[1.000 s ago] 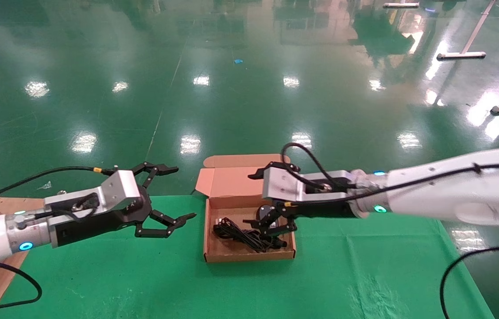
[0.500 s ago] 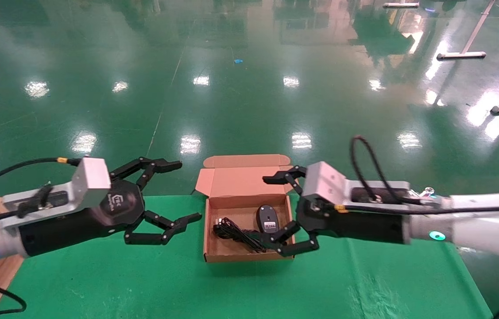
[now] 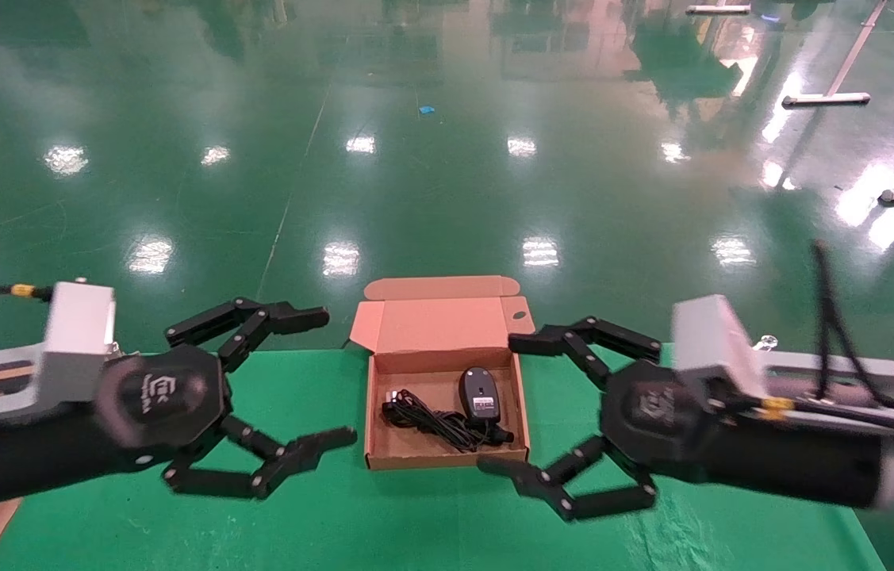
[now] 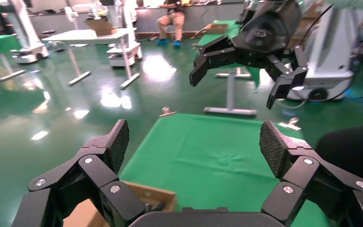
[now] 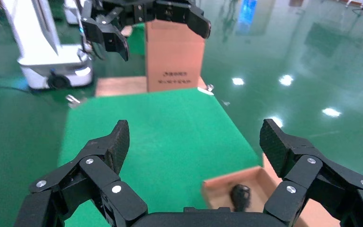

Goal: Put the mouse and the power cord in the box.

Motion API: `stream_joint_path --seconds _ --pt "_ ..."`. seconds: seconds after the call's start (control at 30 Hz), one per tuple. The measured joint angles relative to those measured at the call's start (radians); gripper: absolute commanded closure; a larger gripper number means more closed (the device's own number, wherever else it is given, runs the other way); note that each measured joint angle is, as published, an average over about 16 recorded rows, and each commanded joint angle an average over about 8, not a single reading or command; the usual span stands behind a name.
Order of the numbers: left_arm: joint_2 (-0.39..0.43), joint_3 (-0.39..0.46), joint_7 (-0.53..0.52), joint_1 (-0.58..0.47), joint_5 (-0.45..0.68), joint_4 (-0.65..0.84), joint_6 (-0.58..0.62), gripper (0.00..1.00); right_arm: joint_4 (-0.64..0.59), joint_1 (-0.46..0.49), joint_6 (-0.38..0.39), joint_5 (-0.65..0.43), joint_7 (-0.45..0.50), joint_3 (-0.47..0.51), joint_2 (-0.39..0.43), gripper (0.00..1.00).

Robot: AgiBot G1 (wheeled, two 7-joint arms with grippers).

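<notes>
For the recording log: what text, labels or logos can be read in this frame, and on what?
White logo on left gripper body: a mark, no readable letters.
Same logo on right gripper body: unreadable.
White label on the mouse in the box: too small to read.
Black print on the tall carton: blurred.

black linked-finger left gripper (image 3: pixel 328 379), right gripper (image 3: pixel 512 404), silver wrist blocks, black cables

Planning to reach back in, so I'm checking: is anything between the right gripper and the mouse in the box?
Nothing visible. The open right gripper hangs just right of the box; the mouse lies uncovered beside the power cord.
</notes>
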Motion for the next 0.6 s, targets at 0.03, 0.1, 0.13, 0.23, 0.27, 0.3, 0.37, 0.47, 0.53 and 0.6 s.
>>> stream_joint_path --seconds 0.03,0.1,0.13,0.23,0.27,0.3,0.37,0.47,0.53,0.6 --pt "-0.007 -0.009 -0.020 0.008 -0.003 -0.020 0.006 0.00 0.014 -0.011 -0.009 0.014 0.011 0.010 0.013 0.00" --pt "-0.022 -0.027 -0.059 0.025 -0.009 -0.061 0.017 0.00 0.043 -0.034 -0.026 0.044 0.033 0.030 0.038 0.00" --pt "-0.030 -0.036 -0.078 0.033 -0.012 -0.081 0.023 0.00 0.057 -0.045 -0.035 0.058 0.044 0.040 0.050 0.00" --pt "-0.052 -0.063 -0.138 0.058 -0.021 -0.142 0.040 0.00 0.100 -0.080 -0.061 0.102 0.077 0.069 0.088 0.00" --pt "-0.059 -0.072 -0.155 0.065 -0.024 -0.161 0.045 0.00 0.113 -0.090 -0.069 0.115 0.087 0.078 0.100 0.00" --pt "-0.066 -0.080 -0.175 0.073 -0.027 -0.180 0.051 0.00 0.127 -0.101 -0.077 0.129 0.097 0.088 0.112 0.00" --pt "-0.080 -0.097 -0.209 0.088 -0.033 -0.218 0.061 0.00 0.153 -0.122 -0.093 0.156 0.117 0.106 0.135 0.00" --pt "-0.097 -0.118 -0.251 0.107 -0.040 -0.264 0.074 0.00 0.186 -0.148 -0.113 0.189 0.140 0.129 0.164 0.00" --pt "-0.106 -0.129 -0.272 0.117 -0.044 -0.288 0.081 0.00 0.203 -0.162 -0.123 0.207 0.152 0.141 0.179 0.00" --pt "-0.112 -0.137 -0.288 0.124 -0.047 -0.306 0.087 0.00 0.215 -0.172 -0.131 0.220 0.160 0.150 0.190 0.00"
